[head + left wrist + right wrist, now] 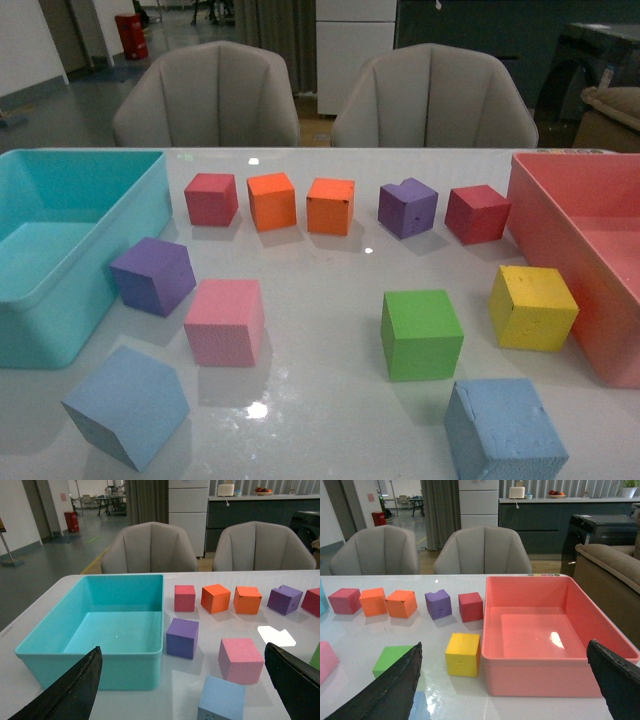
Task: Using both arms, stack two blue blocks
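Left gripper (182,647) gapes near one blue block (221,698); right gripper (504,644) gapes too.

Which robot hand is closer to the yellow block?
Right. The yellow block sits just ahead of the right gripper; the left gripper faces the turquoise bin, far from it.

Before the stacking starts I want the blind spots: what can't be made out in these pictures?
Right blue block: front view, base cut by the bottom edge.
Left blue block: left wrist view, lower part cut by the bottom edge.
Pink bin: front view, far side cut by the right edge.
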